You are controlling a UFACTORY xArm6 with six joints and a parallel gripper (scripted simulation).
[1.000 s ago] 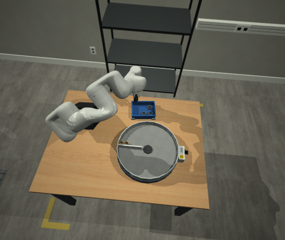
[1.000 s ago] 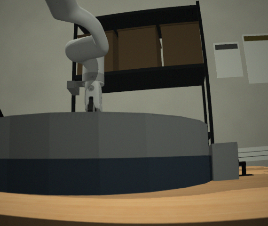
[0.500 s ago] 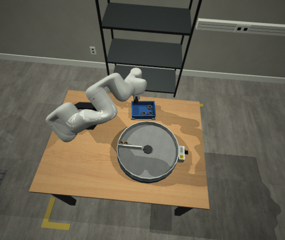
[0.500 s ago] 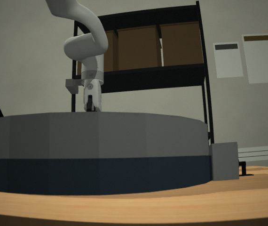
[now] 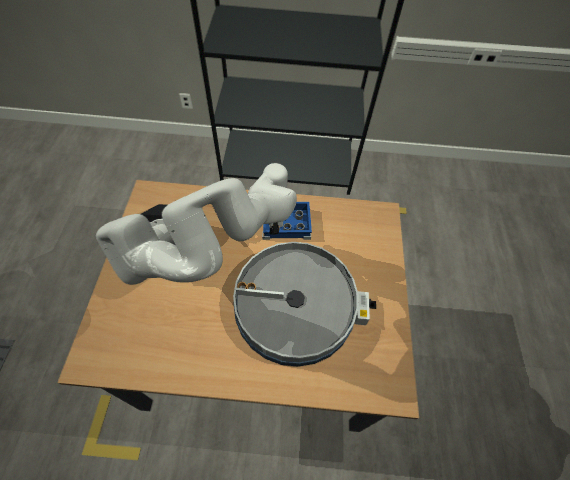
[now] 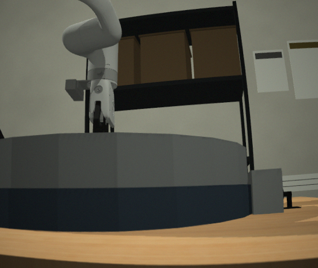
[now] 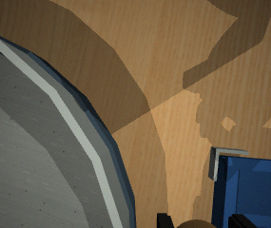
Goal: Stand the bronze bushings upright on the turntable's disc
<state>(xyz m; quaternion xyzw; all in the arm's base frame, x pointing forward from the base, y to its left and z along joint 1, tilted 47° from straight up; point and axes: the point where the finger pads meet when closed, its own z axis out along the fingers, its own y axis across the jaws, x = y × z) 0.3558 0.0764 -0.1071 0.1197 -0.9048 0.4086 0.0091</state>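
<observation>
My gripper (image 5: 274, 227) (image 6: 100, 127) (image 7: 198, 222) is shut on a bronze bushing (image 7: 196, 224), whose top shows between the fingertips at the bottom of the wrist view. It is over the front left part of the blue crate (image 5: 290, 235) (image 7: 219, 199) in the top view. Three steel bushings (image 5: 298, 213) (image 5: 287, 226) (image 5: 300, 226) show in the crate; the arm hides its left part. Two bronze bushings (image 5: 242, 285) (image 5: 251, 286) are side by side on the turntable's disc (image 5: 316, 325) (image 7: 11, 161), near its left rim. The dark hub (image 5: 295, 298) is at the centre.
A raised wall (image 5: 347, 338) (image 6: 141, 161) (image 7: 94, 159) rings the disc. A pale bar (image 5: 262, 293) runs from its left side to the hub, just in front of the bronze bushings. A control box (image 5: 362, 307) (image 6: 266, 191) sits at the turntable's right. A shelf rack (image 5: 285, 108) stands behind the table.
</observation>
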